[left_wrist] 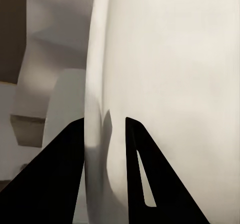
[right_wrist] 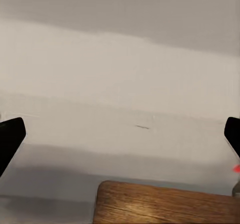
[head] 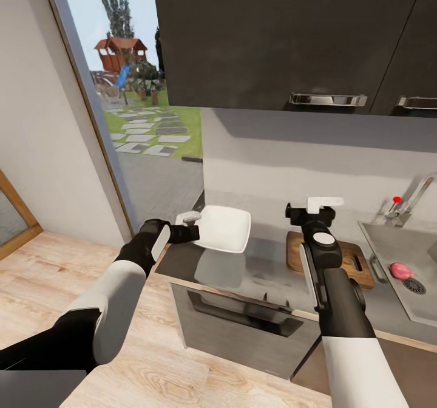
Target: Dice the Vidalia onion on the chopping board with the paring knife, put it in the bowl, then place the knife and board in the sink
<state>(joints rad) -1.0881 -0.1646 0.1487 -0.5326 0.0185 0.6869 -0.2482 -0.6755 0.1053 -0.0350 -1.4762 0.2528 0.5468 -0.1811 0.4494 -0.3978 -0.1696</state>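
My left gripper [head: 193, 226] is shut on the rim of the white bowl [head: 224, 229], which it holds tilted a little above the left end of the dark countertop [head: 261, 265]. In the left wrist view the two black fingers [left_wrist: 65, 174] pinch the bowl's rim [left_wrist: 95, 84]. My right gripper [head: 312, 209] hangs open over the back of the brown chopping board [head: 358, 263], its fingers wide apart [right_wrist: 122, 133] above the board's edge [right_wrist: 165, 204]. The pinkish Vidalia onion [head: 399, 269] lies in the sink [head: 419, 247] beside the drain. The paring knife is hidden.
Glossy black upper cabinets [head: 285, 37] with metal handles hang close above the worktop. A chrome tap [head: 414, 197] with a red dot stands behind the sink. A large window [head: 130, 92] is at the left, and the wood floor [head: 152, 359] lies below the counter's front.
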